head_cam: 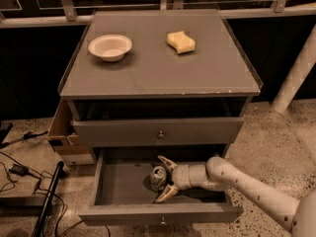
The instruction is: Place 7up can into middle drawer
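Observation:
The 7up can [158, 174] stands upright on the floor of the open middle drawer [160, 213], near its centre. My gripper [159, 178] reaches into the drawer from the right. Its fingers are spread, one fingertip [164, 161] behind the can and the other in front of it, and neither presses on the can. The arm [247, 186] comes in from the lower right over the drawer's right side.
The knobbed drawer above [158, 131] is slightly pulled out. A white bowl [110, 46] and a yellow sponge [180, 41] lie on the cabinet top. A cardboard box [64, 135] sits at the cabinet's left, with cables [19, 172] on the floor. A white post [296, 73] stands at right.

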### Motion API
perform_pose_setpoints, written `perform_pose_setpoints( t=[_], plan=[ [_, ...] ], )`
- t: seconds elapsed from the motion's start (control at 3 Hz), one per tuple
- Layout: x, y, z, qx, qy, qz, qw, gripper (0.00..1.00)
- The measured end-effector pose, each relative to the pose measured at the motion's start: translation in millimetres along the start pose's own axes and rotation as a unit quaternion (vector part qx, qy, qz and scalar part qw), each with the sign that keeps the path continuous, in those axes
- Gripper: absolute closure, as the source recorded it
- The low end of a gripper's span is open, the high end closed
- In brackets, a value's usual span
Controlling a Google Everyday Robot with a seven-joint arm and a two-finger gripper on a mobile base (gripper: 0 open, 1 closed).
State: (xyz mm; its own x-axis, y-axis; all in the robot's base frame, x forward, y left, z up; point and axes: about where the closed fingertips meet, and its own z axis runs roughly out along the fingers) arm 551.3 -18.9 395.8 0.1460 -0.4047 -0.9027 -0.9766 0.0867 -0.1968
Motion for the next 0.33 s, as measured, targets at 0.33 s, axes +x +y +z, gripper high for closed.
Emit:
perform_pose_setpoints(
  t=[0.33],
  plan=[
    [0.0,0.0,0.0,0.000,0.000,0.000,1.0000,0.00]
  ],
)
